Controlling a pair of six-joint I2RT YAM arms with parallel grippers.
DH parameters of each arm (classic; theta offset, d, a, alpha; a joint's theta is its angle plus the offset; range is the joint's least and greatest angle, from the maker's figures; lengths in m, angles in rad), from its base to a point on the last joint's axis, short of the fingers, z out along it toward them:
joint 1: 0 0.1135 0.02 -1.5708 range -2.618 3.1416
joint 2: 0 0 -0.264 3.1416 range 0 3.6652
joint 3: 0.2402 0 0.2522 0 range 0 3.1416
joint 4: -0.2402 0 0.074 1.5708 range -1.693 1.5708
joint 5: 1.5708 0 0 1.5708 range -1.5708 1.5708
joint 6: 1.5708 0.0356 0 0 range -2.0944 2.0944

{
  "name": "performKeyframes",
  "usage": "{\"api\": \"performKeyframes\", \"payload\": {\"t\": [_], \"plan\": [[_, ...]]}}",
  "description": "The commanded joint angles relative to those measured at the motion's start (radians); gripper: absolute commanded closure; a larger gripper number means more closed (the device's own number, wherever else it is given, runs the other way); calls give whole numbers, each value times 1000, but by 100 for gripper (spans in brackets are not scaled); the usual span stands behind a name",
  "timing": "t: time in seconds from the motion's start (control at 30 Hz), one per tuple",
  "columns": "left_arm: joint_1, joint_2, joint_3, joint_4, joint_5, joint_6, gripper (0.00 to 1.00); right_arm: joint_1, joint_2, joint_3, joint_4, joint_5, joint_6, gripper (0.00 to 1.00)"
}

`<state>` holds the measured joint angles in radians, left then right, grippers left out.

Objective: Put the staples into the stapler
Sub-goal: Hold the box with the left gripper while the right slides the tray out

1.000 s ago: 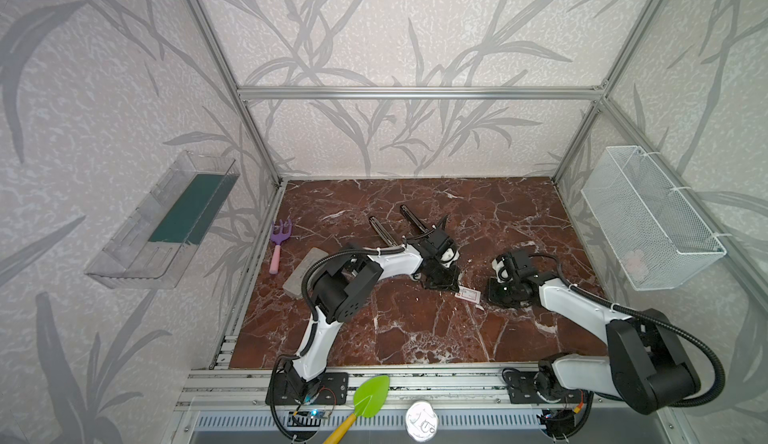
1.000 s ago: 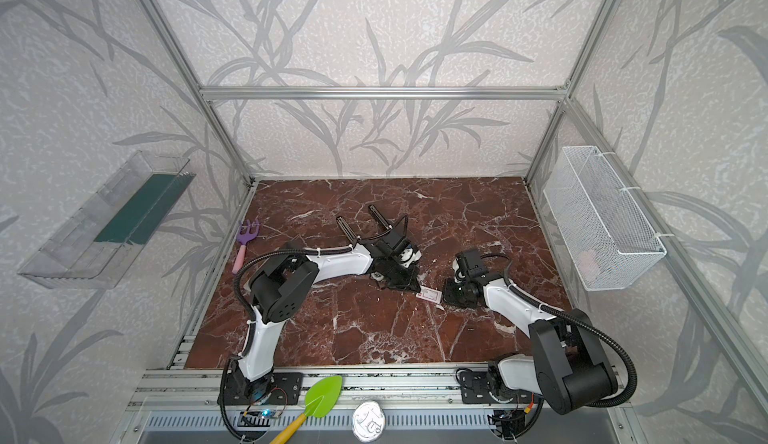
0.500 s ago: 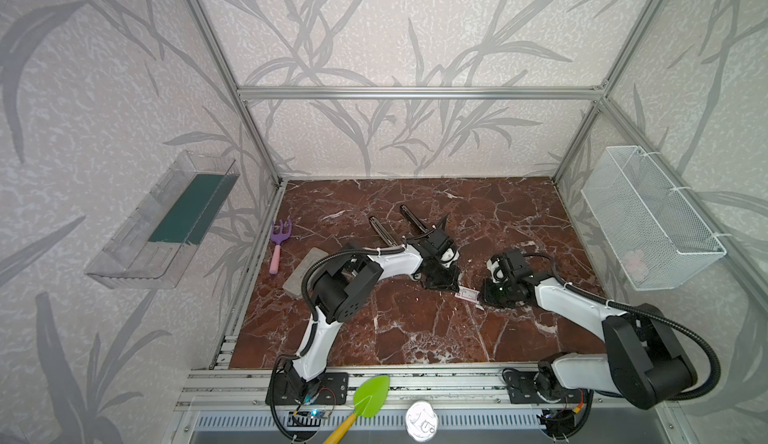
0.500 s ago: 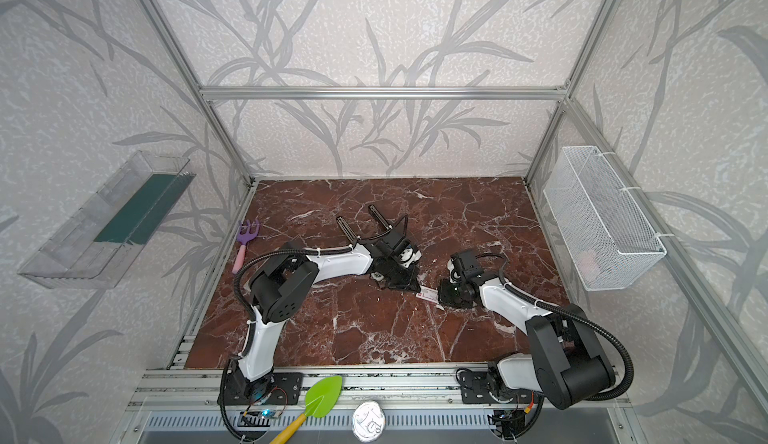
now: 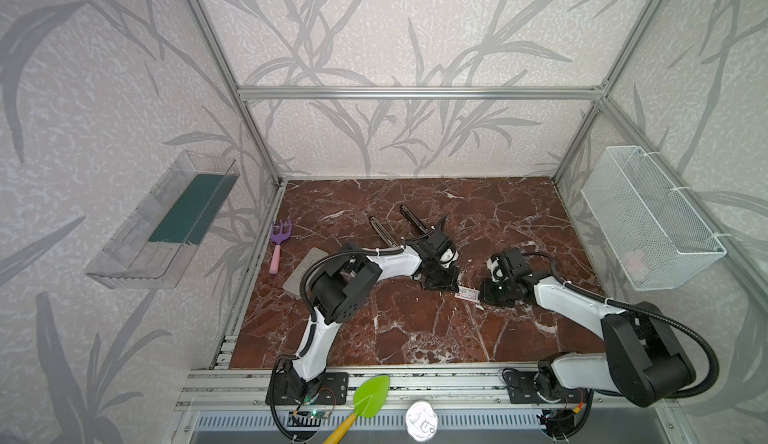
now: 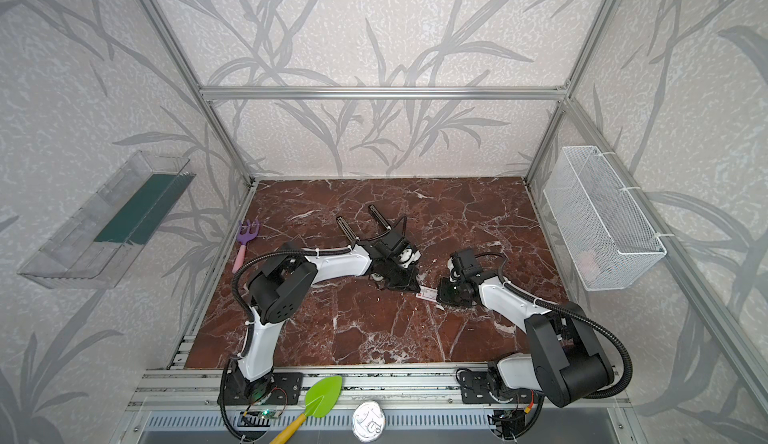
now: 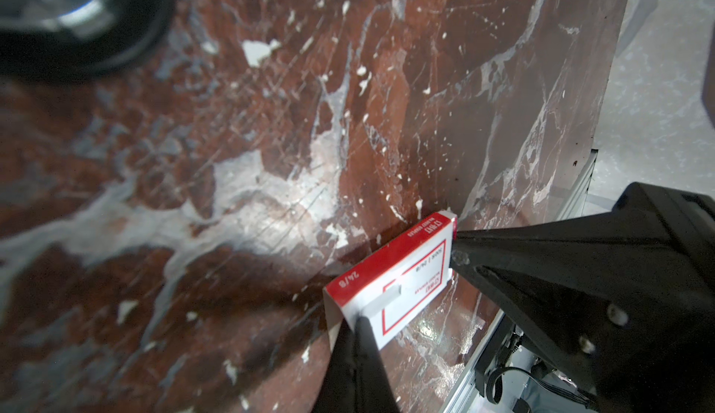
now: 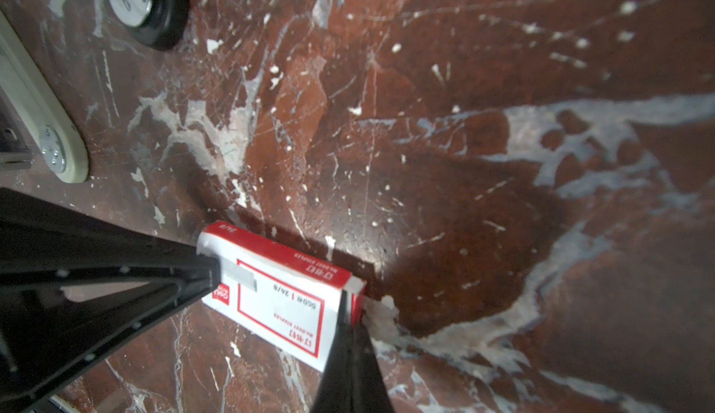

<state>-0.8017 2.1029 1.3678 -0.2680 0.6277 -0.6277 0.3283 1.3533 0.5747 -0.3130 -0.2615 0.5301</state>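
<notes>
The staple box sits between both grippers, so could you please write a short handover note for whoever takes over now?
Left gripper: shut, tip against the taped end of the staples box.
Right gripper: shut, tip at the opposite end; no pinch confirmable for either.
The box lies on the table; the stapler lies farther back, its arms spread.
Done: stapler opened, it seems. To do: extract staples, load them, close.

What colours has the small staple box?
The box is white with a red frame and red sides; best in the right wrist view.
</notes>
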Motion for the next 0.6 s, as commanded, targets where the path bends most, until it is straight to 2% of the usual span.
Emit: {"api": "performKeyframes", "payload": {"t": [0.0,0.5,0.53,0.57], "plan": [[13,-46,-17,-5,-24,-4,100,-2,-12,24,-46,39,-10,100],[21,-43,-13,-11,-23,-3,100,-69,-39,12,-74,24,-49,100],[22,-40,-11,-11,-22,-3,100,-69,-38,17,-75,14,-55,97],[21,-38,-10,-11,-21,-3,100,-69,-37,21,-79,10,-59,90]]}}
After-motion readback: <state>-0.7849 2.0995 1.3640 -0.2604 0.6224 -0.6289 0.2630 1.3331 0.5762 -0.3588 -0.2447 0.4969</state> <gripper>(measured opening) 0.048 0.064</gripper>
